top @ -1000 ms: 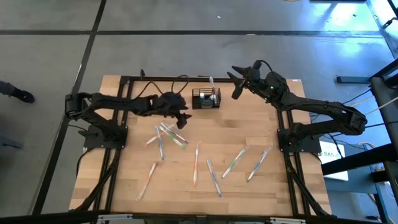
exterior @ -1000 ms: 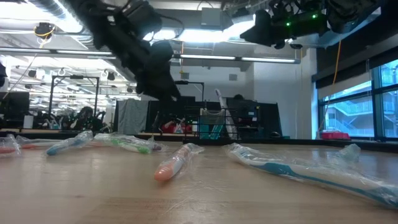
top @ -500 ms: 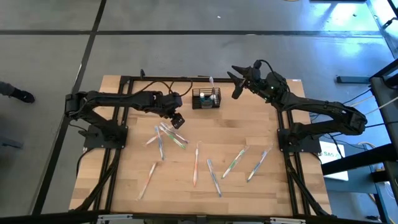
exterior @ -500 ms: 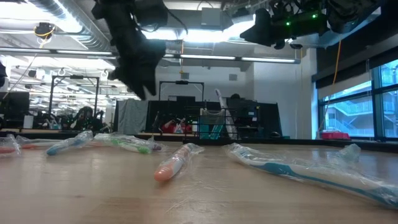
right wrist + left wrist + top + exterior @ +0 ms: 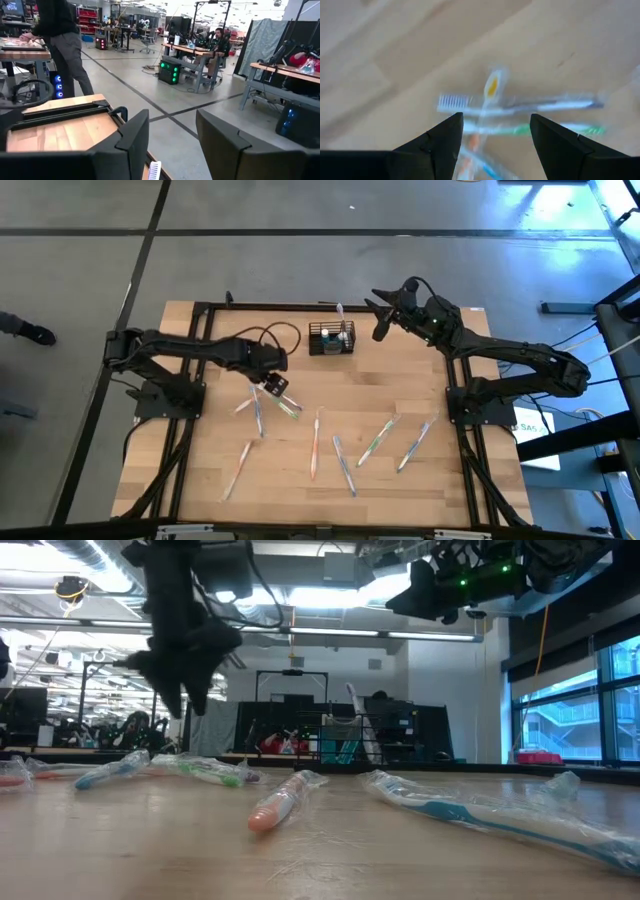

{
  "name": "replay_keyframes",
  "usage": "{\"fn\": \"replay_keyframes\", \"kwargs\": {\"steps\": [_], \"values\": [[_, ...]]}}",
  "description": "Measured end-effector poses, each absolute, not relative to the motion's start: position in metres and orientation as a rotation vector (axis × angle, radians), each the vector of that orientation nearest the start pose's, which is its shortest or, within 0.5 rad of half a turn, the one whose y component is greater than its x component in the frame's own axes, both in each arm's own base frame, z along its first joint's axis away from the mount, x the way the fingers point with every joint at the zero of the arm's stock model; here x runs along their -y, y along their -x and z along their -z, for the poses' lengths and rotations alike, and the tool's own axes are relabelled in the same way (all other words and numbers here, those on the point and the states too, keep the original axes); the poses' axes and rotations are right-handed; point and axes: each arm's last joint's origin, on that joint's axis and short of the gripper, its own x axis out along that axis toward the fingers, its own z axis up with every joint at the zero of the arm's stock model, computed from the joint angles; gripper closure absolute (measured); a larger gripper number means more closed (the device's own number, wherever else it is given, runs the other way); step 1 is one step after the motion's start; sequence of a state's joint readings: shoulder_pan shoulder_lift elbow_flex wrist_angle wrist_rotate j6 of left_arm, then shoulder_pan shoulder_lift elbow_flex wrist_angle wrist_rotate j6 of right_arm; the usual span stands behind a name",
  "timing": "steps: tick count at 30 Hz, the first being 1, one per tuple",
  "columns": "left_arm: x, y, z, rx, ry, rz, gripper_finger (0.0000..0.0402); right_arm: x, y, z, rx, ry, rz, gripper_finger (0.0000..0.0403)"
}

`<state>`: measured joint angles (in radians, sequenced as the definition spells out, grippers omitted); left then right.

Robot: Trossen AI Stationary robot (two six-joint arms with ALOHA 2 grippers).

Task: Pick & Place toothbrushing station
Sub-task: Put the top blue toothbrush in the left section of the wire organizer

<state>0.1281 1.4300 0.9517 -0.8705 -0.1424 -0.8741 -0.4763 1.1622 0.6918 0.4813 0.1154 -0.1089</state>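
The left tool [image 5: 273,385] hovers open and empty over the crossed toothbrushes [image 5: 268,396], apparently choosing one to grasp for the toothbrushing station [image 5: 331,339] at the tabletop's far edge, while the right tool [image 5: 381,315], also open and empty, waits beside it

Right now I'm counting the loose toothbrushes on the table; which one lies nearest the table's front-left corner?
The orange-pink toothbrush, lying alone and slanted toward that corner. The other loose brushes sit farther back in the cluster under the left tool, or farther right.
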Motion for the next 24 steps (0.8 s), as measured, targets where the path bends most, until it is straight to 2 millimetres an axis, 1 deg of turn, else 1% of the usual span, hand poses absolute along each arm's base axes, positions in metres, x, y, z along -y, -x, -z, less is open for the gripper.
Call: {"fn": "replay_keyframes", "kwargs": {"steps": [6,12,16,20,24], "values": [[-0.011,-0.24,-0.21,-1.192,0.77,-0.906,0.0174,0.121,-0.227,-0.288,-0.032,0.106,0.591,0.0236],[0.005,-0.228,-0.209,-1.222,0.797,-1.059,0.0174,0.121,-0.227,-0.288,-0.03,0.096,0.59,0.0236],[0.01,-0.224,-0.209,-1.183,0.815,-1.15,0.0174,0.121,-0.227,-0.288,-0.026,0.084,0.59,0.0236],[0.01,-0.225,-0.209,-1.111,0.807,-1.211,0.0174,0.121,-0.227,-0.288,-0.026,0.083,0.588,0.0236],[0.009,-0.228,-0.204,-1.073,0.787,-1.265,0.0174,0.121,-0.227,-0.288,-0.025,0.079,0.587,0.0236]]}}
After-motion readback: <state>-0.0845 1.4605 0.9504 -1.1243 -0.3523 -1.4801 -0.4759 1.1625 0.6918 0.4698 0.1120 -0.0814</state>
